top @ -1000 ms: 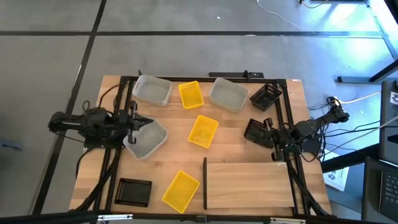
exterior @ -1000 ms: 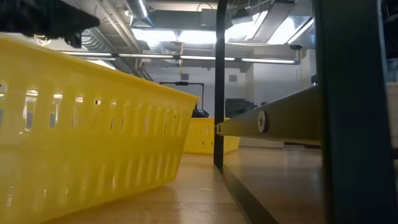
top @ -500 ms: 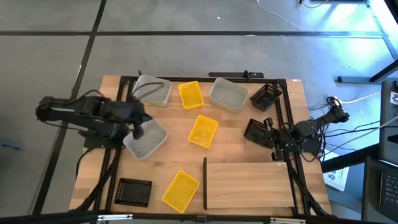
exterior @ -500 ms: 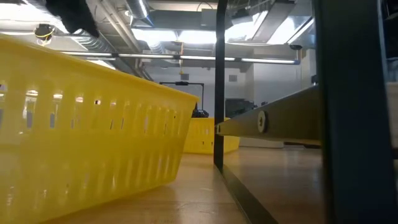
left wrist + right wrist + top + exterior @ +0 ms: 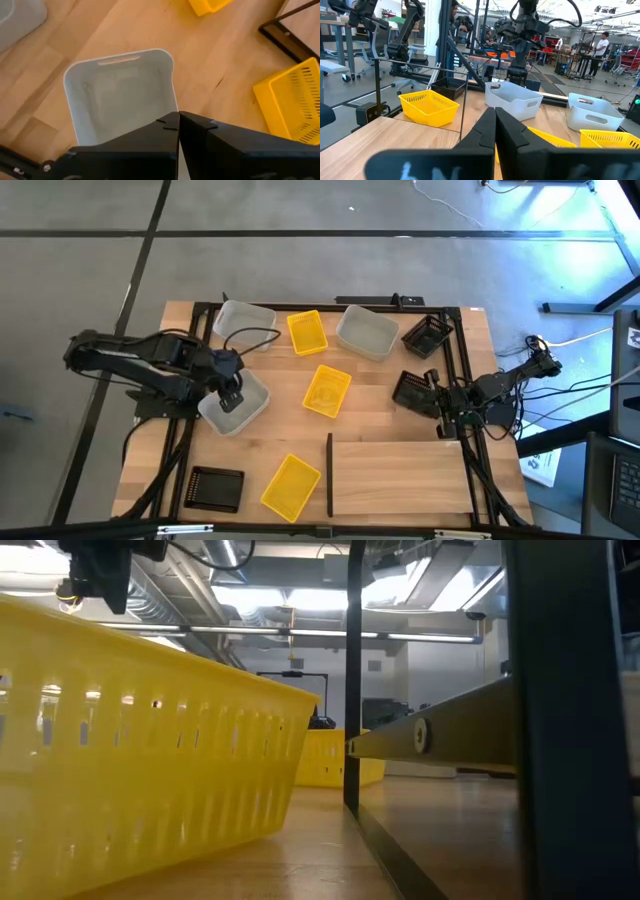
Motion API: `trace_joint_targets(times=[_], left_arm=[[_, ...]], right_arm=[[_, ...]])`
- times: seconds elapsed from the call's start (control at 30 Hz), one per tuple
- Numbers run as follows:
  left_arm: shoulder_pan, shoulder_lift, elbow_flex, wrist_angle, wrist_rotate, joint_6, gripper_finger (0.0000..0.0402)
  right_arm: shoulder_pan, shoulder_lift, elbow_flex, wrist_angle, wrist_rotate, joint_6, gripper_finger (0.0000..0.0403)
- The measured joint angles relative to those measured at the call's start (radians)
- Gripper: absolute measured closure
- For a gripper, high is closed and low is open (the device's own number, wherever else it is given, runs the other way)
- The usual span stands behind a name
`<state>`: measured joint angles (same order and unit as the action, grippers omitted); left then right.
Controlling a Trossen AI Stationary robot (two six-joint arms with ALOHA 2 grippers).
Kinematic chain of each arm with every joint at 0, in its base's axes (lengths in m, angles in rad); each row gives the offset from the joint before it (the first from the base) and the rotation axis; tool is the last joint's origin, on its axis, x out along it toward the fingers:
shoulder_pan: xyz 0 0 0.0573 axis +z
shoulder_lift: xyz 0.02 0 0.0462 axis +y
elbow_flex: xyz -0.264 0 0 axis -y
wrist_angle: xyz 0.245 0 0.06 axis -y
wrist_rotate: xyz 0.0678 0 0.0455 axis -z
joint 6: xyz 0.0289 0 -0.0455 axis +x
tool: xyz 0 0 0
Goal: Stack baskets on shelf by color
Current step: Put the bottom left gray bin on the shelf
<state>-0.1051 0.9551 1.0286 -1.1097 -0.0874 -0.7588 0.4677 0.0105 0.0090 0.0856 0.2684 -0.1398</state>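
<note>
Your left gripper hangs with fingers pressed together, holding nothing, above the grey-white basket near the table's left side (the wrist view looks straight into it). Your right gripper waits shut at the right edge. The shelf is bare, so I judge you're at the first pick: open the fingers, then lower onto the rim.

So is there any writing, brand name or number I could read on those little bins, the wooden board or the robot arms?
None can be read.
Yellow plastic baskets, grey-white translucent bins, black mesh baskets, pale plywood shelf: no markings visible.
White sheet beside the table: dark print, too small to read.
</note>
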Motion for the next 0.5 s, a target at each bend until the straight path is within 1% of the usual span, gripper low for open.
trace_joint_targets(times=[0.13,0.23,0.33,0.5], left_arm=[[0.000,0.014,0.000,-0.004,0.001,-0.025,0.0401],[0.000,0.036,0.000,-0.005,0.025,-0.053,0.0395],[0.000,0.060,0.000,-0.006,0.039,-0.124,0.0375],[0.000,0.116,0.000,0.002,0.057,-0.134,0.0336]], right_arm=[[0.000,0.000,0.000,0.000,0.000,0.000,0.0402],[0.000,0.000,0.000,-0.001,0.000,-0.019,0.0402],[0.000,0.000,0.000,-0.001,0.000,-0.028,0.0402],[0.000,0.000,0.000,-0.001,0.000,-0.027,0.0402]])
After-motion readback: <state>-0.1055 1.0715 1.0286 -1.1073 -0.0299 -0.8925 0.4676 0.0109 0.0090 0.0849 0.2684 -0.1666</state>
